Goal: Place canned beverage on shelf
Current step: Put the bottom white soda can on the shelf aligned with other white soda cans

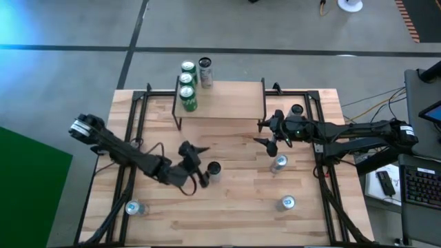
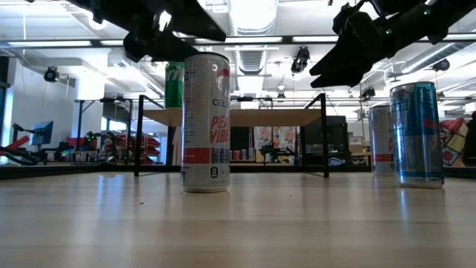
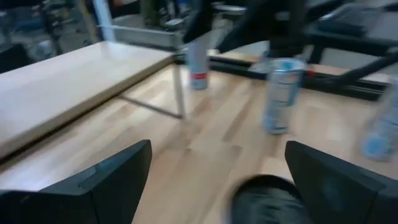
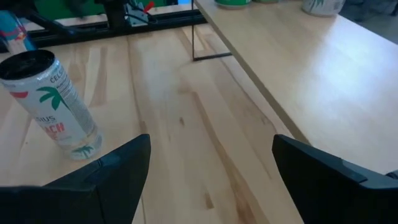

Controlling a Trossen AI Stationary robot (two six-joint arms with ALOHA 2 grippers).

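In the left wrist view we see a dark-topped can [image 3: 264, 198] cut off at the bottom edge, and a blurred can [image 3: 380, 127] clipped at the right edge. In the right wrist view, three cans on the shelf [image 4: 323, 56] are cropped by the top edge. In the low view, the white can [image 2: 205, 123] hides most of a green can [image 2: 174, 83] behind it.

Looks like a robotics lab – concrete floor [image 1: 69, 76], fluorescent ceiling lights [image 2: 253, 15], cluttered workbenches [image 2: 111, 145] across the frame's background.
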